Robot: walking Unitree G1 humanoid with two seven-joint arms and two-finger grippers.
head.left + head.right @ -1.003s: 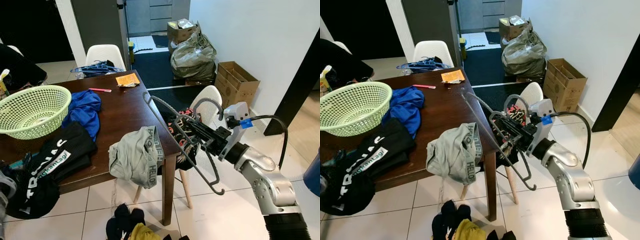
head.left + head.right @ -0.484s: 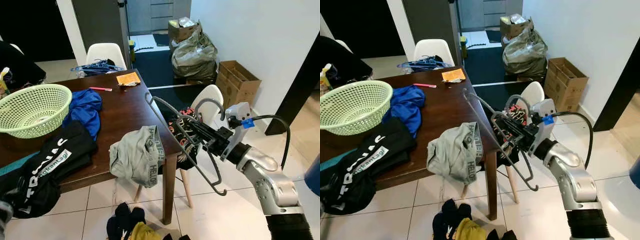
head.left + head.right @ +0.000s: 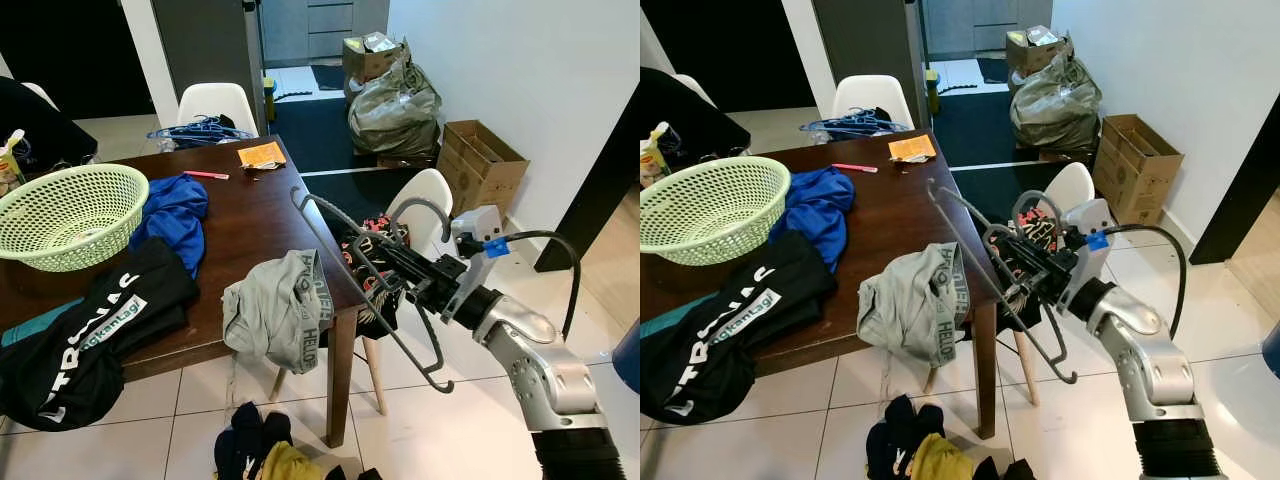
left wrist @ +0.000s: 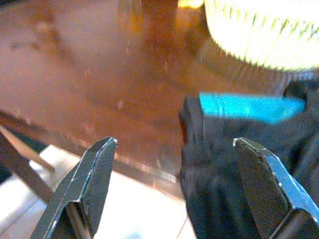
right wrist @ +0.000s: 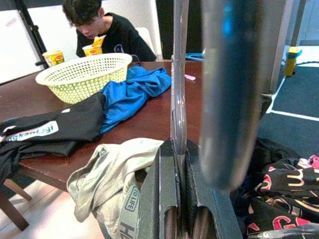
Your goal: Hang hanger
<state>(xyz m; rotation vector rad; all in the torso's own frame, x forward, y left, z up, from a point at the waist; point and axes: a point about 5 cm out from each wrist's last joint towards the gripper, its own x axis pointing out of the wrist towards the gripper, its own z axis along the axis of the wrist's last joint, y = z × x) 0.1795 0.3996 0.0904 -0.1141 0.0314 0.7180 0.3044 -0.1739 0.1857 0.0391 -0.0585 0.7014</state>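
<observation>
The right pincer (image 3: 1025, 275) squeezes the hanger (image 3: 985, 262) tight so it won't drop, holding it up beside the surface (image 3: 880, 215). The left pincer (image 4: 174, 191) is wide apart, holding nothing.

Brown table (image 3: 250, 215) is a mess: green basket (image 3: 65, 213), blue shirt (image 3: 175, 215), black shirt (image 3: 95, 330), and a grey garment (image 3: 280, 310) hanging off the edge. White chair (image 3: 425, 195) beside it has dark clothes on it, and cardboard boxes (image 3: 480, 165) sit by the wall.

The right gripper (image 3: 395, 272), arm reaching forward, is clamped tight, while the left gripper (image 4: 174, 194) is spread wide
</observation>
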